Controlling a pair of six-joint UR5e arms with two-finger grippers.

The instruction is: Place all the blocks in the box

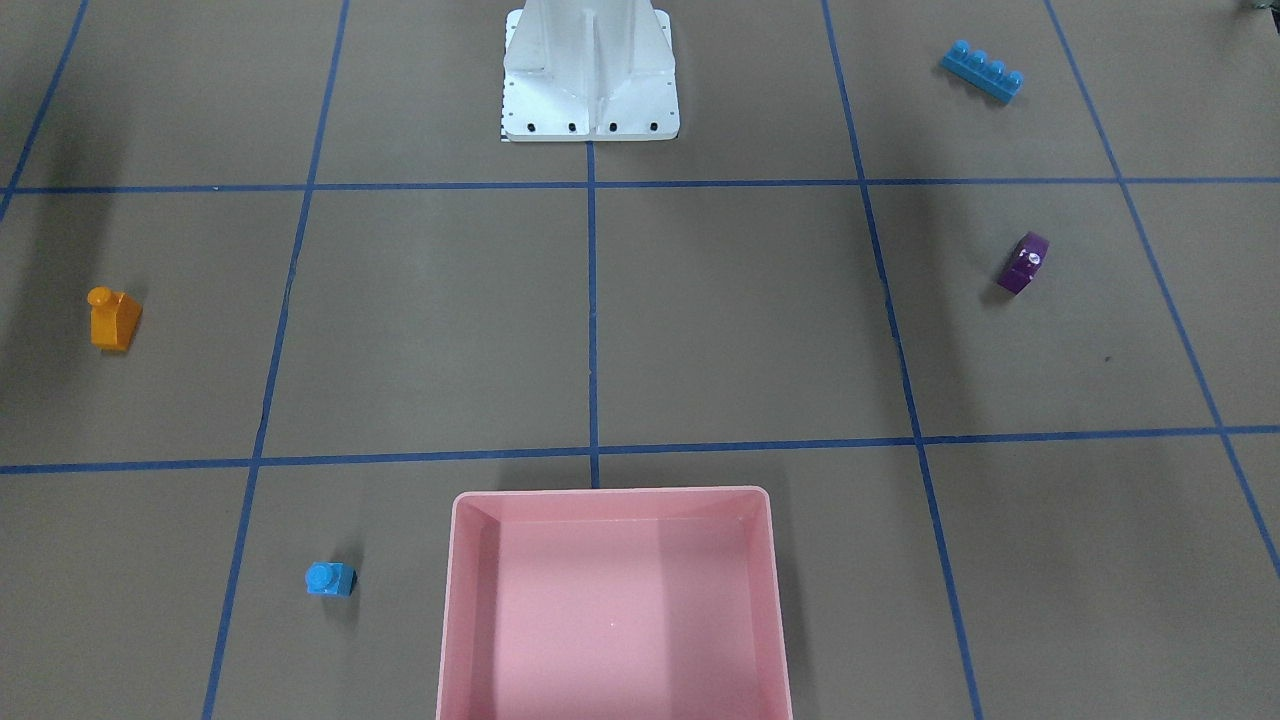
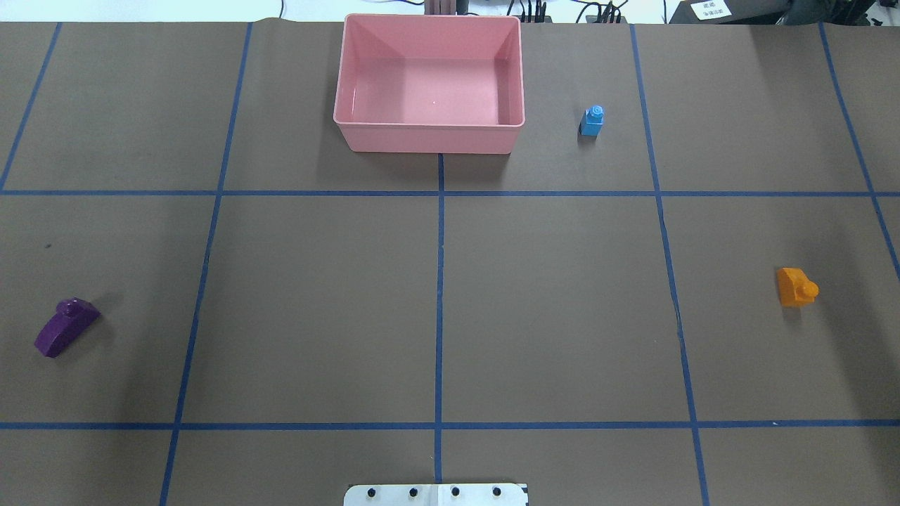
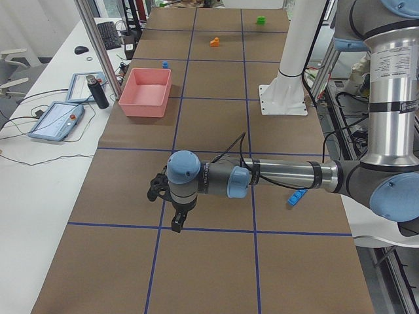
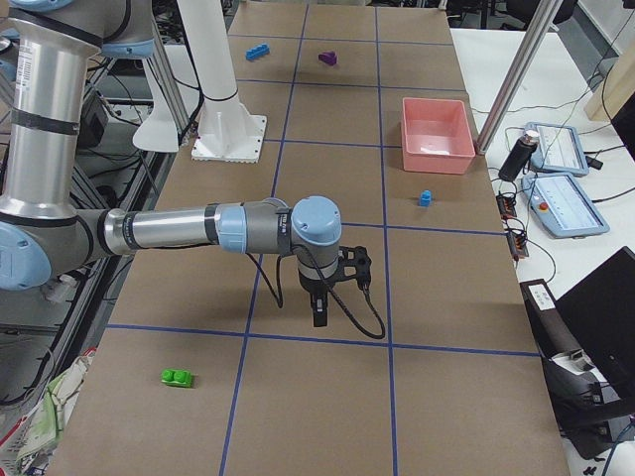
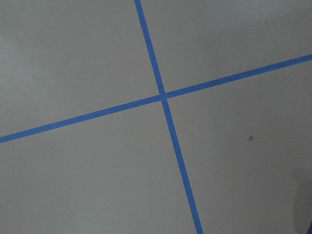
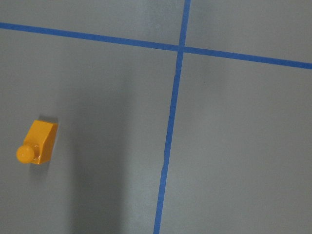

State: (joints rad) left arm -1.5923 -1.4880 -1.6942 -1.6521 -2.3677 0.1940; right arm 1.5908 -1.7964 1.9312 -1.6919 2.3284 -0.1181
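Note:
The pink box (image 2: 429, 126) stands at the table's far middle with nothing inside; it also shows in the front-facing view (image 1: 610, 492). The small blue brick (image 2: 593, 121) is just to its right. The orange brick (image 2: 796, 287) lies far right and shows in the right wrist view (image 6: 38, 142). The purple brick (image 2: 65, 327) lies far left. The long blue brick (image 1: 983, 70) lies near the base on the left arm's side. The green brick (image 4: 178, 377) lies at the right end. The left gripper (image 3: 177, 219) and right gripper (image 4: 319, 312) hover over the table; they are open.
The white metal base (image 1: 590, 90) stands at the robot's side, in the middle. Blue tape lines grid the brown table cover. A side table beyond the box holds tablets (image 4: 564, 203) and a dark bottle (image 4: 516, 159).

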